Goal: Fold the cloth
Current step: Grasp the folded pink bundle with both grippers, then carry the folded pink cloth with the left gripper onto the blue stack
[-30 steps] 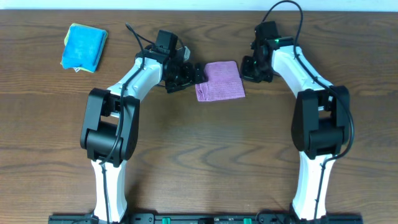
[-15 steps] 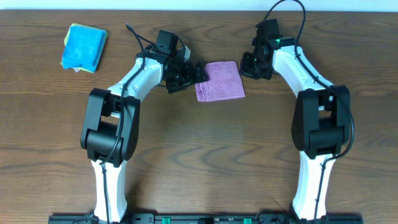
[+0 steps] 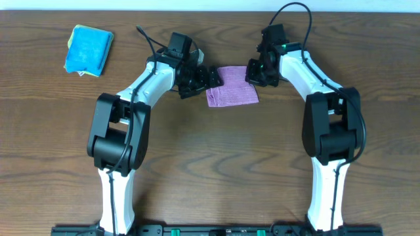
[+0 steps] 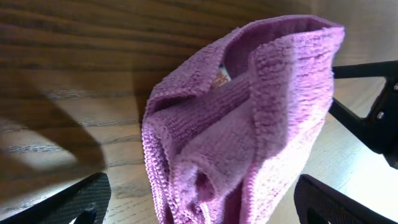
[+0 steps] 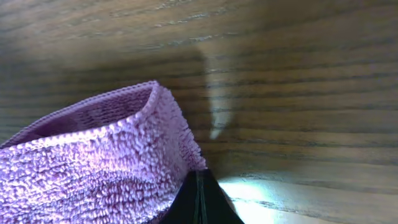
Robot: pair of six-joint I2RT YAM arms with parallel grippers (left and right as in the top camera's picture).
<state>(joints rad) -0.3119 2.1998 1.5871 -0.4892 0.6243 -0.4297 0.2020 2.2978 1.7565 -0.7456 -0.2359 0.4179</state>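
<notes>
Blue cloth (image 3: 88,50), folded into a thick pad, sits at your far left near the back edge of the wooden table (image 3: 197,164), well apart from everything else.

Moving right, your left gripper (image 3: 210,77) is low at the left edge of the purple cloth (image 3: 233,87). In the left wrist view its fingers (image 4: 81,199) are spread wide, one at each lower corner of the picture, with the bunched fabric rising between them. They grasp nothing.

The purple cloth lies between your two arms at the back middle of the table. From above it reads as a rough square already doubled over. Up close you see several layers, with a rounded fold at the top.

At the cloth's upper right edge is your right gripper (image 3: 252,73). In the right wrist view its fingers (image 5: 193,202) are pressed together into one dark tip, touching the fluffy border of the cloth. You cannot tell from these views whether any fabric is caught between them.
</notes>
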